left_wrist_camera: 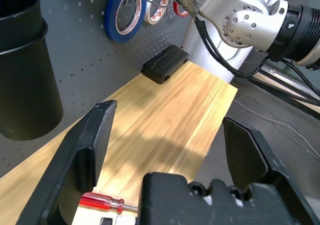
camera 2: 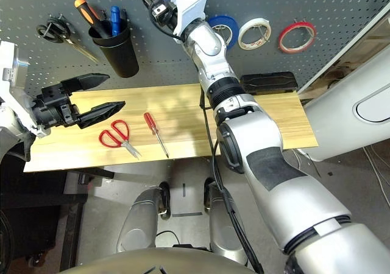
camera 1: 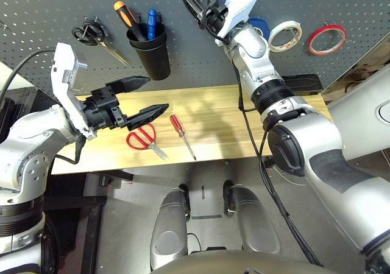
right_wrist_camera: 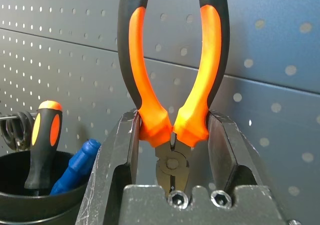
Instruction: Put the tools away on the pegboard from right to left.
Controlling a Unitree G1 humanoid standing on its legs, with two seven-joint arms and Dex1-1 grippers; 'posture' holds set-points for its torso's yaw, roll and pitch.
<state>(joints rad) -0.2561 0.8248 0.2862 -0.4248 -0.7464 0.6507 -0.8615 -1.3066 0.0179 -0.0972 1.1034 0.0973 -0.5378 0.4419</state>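
Observation:
The orange-and-black-handled pliers [right_wrist_camera: 172, 85] stand handles-up in front of the pegboard [camera 1: 49, 6], high near its middle. My right gripper [right_wrist_camera: 172, 125] is shut on them just above the pivot. The thin red tape ring [camera 1: 327, 39] hangs on the pegboard at the far right. On the wooden table [camera 1: 244, 128] lie the red-handled scissors [camera 1: 141, 137] and, just to their right, the small red-handled screwdriver [camera 1: 177, 125]. My left gripper [camera 1: 158, 94] hovers open just above and left of the scissors, holding nothing; the screwdriver [left_wrist_camera: 102, 202] lies below its fingers [left_wrist_camera: 85, 150].
A black cup [camera 1: 149, 52] with an orange-handled screwdriver and a blue pen hangs on the board at the left, black-handled scissors [camera 1: 91, 33] beside it. A blue tape roll [camera 1: 261, 25] and a white one [camera 1: 284, 35] hang left of the red ring. A black box [camera 1: 301, 82] sits at the table's back right.

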